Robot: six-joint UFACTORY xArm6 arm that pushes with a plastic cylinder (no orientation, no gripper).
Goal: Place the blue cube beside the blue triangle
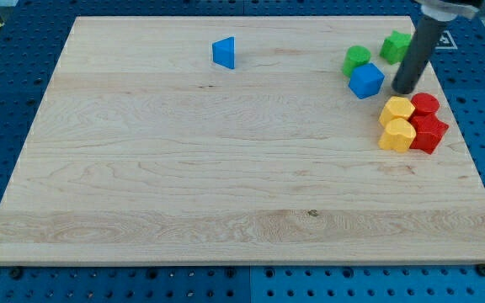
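The blue cube (366, 81) lies near the view's top right of the wooden board (183, 168). The blue triangle (224, 52) lies near the top, left of centre, far to the cube's left. My tip (403, 90) is on the board just right of the blue cube, a small gap apart from it. The dark rod rises from it to the view's top right.
A green round block (357, 59) touches the blue cube's upper left. A green block (397, 45) sits by the rod. Two yellow blocks (397, 122) and two red blocks (428, 122) cluster below my tip. The board's right edge is close.
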